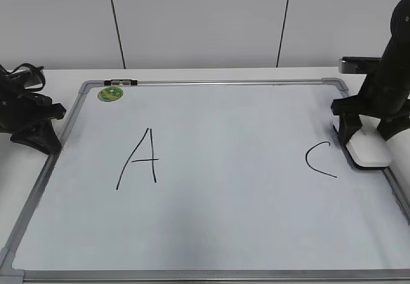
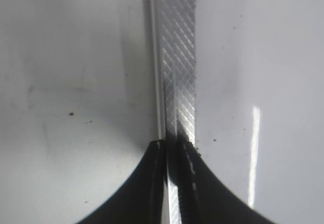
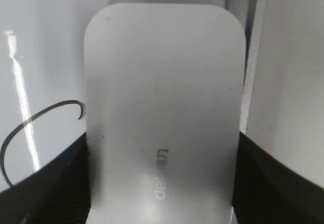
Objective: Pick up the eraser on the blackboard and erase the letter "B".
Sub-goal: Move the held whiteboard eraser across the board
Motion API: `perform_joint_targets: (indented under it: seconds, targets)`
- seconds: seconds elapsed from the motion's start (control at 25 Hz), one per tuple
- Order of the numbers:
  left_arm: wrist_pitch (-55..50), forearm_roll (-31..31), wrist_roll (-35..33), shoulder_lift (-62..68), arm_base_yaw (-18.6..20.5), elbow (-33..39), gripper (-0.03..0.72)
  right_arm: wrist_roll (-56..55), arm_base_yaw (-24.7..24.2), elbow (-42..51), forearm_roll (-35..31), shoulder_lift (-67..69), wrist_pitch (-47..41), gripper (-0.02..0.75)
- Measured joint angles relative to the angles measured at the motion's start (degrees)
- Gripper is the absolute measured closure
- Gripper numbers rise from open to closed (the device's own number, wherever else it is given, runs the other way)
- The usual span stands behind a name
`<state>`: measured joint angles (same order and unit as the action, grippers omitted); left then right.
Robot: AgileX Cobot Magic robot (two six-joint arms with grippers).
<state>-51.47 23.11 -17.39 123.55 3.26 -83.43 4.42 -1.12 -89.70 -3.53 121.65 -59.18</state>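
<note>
The blackboard [image 1: 224,220] is a white dry-erase board with a grey frame, lying flat. It carries a black "A" [image 1: 141,159] and a curved "C" [image 1: 318,159]. No letter "B" shows between them. The white eraser [image 1: 369,150] rests flat on the board's right edge, just right of the C. My right gripper [image 1: 368,136] stands over it, its fingers against both sides. In the right wrist view the eraser [image 3: 162,107] fills the space between the jaws [image 3: 162,183], with the C [image 3: 30,123] to its left. My left gripper [image 1: 48,140] is shut over the board's left frame [image 2: 177,57], as its wrist view [image 2: 174,145] shows.
A round green magnet [image 1: 110,94] sits at the board's top left corner. A black marker [image 1: 120,82] lies on the top frame beside it. White table surrounds the board, with a wall behind.
</note>
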Motion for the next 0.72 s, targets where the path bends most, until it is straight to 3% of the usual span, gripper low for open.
perform_joint_targets:
  seconds: [0.32,0.52,0.72]
  targets:
    - [-0.13,0.00,0.00,0.00,0.00,0.00,0.656,0.00,0.00,0.00,0.23,0.20,0.63,0.193]
    - [-0.13,0.00,0.00,0.00,0.00,0.00,0.656,0.00,0.00,-0.13,0.23,0.20,0.53,0.132]
    - [-0.13,0.00,0.00,0.00,0.00,0.00,0.653,0.10,0.00,-2.60,0.23,0.20,-2.79,0.120]
